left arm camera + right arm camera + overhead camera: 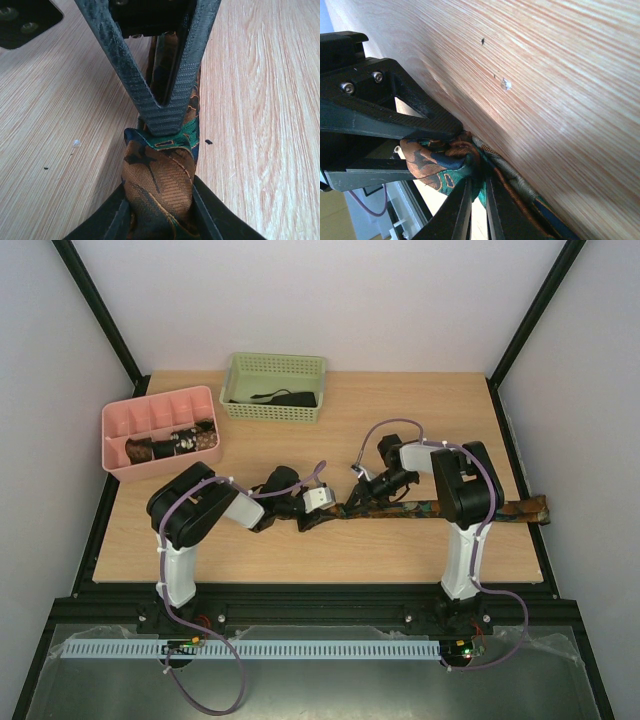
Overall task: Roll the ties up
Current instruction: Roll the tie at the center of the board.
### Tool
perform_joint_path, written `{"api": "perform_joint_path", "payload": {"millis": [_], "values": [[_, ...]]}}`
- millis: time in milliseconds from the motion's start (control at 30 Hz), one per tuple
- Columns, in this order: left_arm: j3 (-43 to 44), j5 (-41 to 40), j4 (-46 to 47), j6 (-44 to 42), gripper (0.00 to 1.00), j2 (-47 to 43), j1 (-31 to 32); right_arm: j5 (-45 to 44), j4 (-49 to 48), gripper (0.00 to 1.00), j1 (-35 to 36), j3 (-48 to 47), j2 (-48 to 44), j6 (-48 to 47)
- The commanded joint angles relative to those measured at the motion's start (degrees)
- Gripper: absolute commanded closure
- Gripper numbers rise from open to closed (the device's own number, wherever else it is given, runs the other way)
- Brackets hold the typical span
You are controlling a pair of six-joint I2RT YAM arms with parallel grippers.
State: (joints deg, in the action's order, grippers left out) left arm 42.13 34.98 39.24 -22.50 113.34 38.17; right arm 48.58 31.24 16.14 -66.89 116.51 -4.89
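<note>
A brown, orange and green patterned tie lies flat along the table from the middle to the right edge. Its left end is bunched into a small fold held between both grippers. My left gripper is shut on that folded end, seen up close in the left wrist view. My right gripper is shut on the tie just beside it, fingertips nearly touching the left fingers. The right gripper's fingers press down right in front of the fold.
A pink divided tray at the back left holds rolled ties. A green basket at the back centre holds a dark tie. The tie's wide end overhangs the right table edge.
</note>
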Motion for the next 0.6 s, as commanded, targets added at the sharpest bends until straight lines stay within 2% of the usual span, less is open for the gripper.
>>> {"api": "perform_joint_path", "payload": {"millis": [0,167,267,433,567], "values": [[-0.7,-1.9,-8.02,-1.26,0.71,1.68,-0.47,-0.98,1.69,0.92,-0.18,-0.33,1.74,0.54],[-0.12,-0.94,-7.38,-0.02,0.59,2.26,-0.38,-2.49,1.41,0.92,-0.03,-0.15,3.33,-0.24],[-0.02,-0.05,-5.74,1.11,0.57,2.48,-0.3,-3.09,1.05,0.92,0.4,-0.15,3.68,-0.32],[0.42,-0.49,-4.73,1.76,0.62,2.41,0.45,-3.69,0.55,0.92,0.88,-0.19,4.33,-0.17],[1.05,-2.41,-6.34,1.5,0.7,2.68,0.67,-2.91,1.46,0.9,0.87,-0.61,3.9,-0.48]]}}
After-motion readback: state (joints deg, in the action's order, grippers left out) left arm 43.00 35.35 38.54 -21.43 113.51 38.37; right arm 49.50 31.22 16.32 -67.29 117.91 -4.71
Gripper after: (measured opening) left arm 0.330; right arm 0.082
